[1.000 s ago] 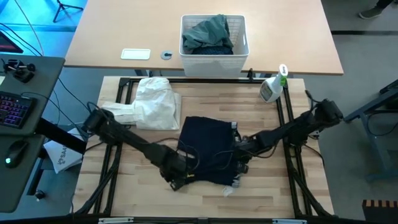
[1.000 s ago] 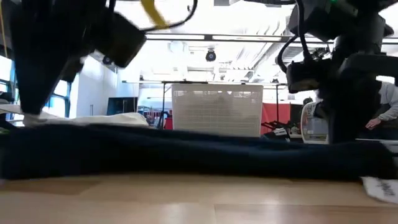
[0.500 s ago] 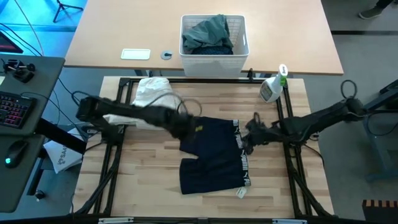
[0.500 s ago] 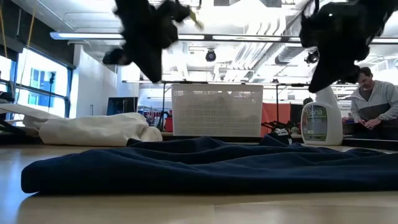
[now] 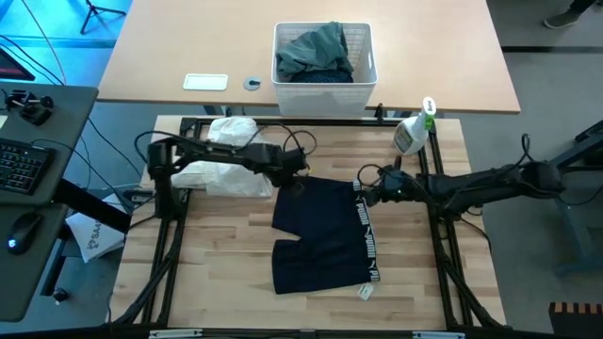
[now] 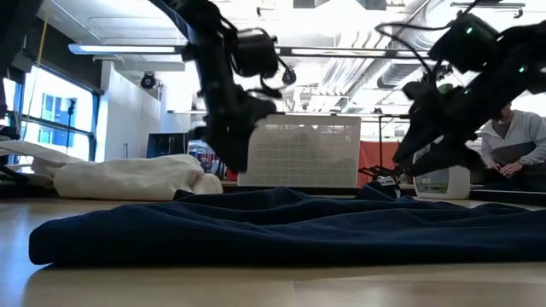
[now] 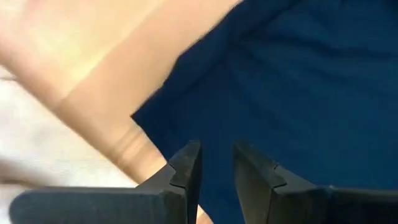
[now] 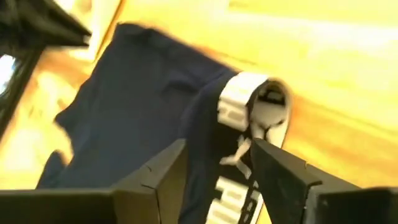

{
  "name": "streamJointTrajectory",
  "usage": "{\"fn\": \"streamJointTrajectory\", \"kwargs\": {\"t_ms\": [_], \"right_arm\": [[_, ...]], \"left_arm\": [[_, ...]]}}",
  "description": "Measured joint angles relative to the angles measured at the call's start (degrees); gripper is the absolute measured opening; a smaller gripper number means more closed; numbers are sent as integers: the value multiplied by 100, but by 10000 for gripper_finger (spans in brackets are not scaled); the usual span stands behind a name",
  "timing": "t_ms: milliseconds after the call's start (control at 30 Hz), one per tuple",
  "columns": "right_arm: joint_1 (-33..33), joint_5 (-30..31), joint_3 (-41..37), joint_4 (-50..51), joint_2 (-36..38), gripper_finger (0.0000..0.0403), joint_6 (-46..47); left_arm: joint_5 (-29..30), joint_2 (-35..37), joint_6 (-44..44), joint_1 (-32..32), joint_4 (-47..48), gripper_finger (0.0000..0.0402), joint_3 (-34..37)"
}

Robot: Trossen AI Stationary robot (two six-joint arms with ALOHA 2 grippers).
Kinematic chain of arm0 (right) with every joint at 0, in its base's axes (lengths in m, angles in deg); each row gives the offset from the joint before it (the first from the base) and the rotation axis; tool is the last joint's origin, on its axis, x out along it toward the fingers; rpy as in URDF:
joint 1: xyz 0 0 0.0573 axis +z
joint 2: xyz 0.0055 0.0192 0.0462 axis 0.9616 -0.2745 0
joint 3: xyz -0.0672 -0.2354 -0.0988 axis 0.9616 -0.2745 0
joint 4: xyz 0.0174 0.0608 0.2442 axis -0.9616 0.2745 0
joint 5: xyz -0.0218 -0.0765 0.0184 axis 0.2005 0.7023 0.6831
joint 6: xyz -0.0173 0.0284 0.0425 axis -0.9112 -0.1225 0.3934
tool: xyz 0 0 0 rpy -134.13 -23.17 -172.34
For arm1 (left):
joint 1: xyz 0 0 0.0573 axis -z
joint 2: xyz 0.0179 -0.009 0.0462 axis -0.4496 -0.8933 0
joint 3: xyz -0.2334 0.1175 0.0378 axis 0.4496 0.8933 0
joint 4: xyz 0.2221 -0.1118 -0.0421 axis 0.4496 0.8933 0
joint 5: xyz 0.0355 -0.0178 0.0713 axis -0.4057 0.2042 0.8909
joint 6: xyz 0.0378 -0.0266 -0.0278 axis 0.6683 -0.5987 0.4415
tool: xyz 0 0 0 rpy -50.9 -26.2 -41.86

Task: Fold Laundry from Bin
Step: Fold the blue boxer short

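- The left end effector (image 5: 300, 172) hangs over the far left corner of the dark navy shorts with the white lettered waistband (image 5: 320, 235); its fingers (image 7: 186, 171) stand a narrow gap apart with nothing between them, just above the cloth's edge.
- The right end effector (image 5: 369, 193) sits at the far right corner, by the curled end of the waistband (image 8: 249, 102); its fingers are parted a little wider and also hold nothing, though they look close to touching the band.
- The shorts lie spread flat on the pale wooden counter (image 5: 217, 264), waistband along the right edge, legs toward the left.
- I judge this garment has just been laid out for folding; the next move calls for pinching both far corners and carrying them over the near edge.
- A crumpled white cloth (image 5: 231, 155) rests just left of the left end effector.
- The white lattice-sided plastic bin (image 5: 325, 66) stands on the tan desk beyond, with grey-green laundry (image 5: 316, 49) heaped inside.
- A white spray bottle (image 5: 412, 132) stands at the counter's far right.
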Motion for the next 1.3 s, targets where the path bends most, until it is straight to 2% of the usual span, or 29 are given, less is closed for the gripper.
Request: {"fn": "streamJointTrajectory", "kwargs": {"t_ms": [133, 300, 433, 533, 600, 800, 900, 1100, 1300], "right_arm": [[-341, 0, -16, -312, -362, 178, -91], [-619, -516, -18, -929, -931, 150, -413], [-671, -766, -18, -1517, -1415, 107, -621], [-668, -770, -18, -1558, -1506, 48, -690], [-668, -789, -18, -1546, -1418, 13, -688], [-611, -802, -16, -1215, -622, 4, -227], [-579, -616, -12, -543, -132, 5, 205], [-581, -80, -13, 887, 482, 2, 423], [-579, 21, -12, 481, 482, 5, 26]], "left_arm": [[87, -417, 19, 34, -233, 76, 0], [210, -774, 152, 39, -374, 76, -2], [391, -878, 154, 50, -323, 76, -28], [521, -888, 63, 58, -266, 76, -28], [613, -893, -1, 87, -218, 76, -26], [948, -907, -1, 287, 64, 76, -17], [1200, -911, -57, 410, 186, 76, -15], [1532, -912, -149, 609, 222, 76, -25], [1519, -631, -123, 689, 312, 76, 4]]}}
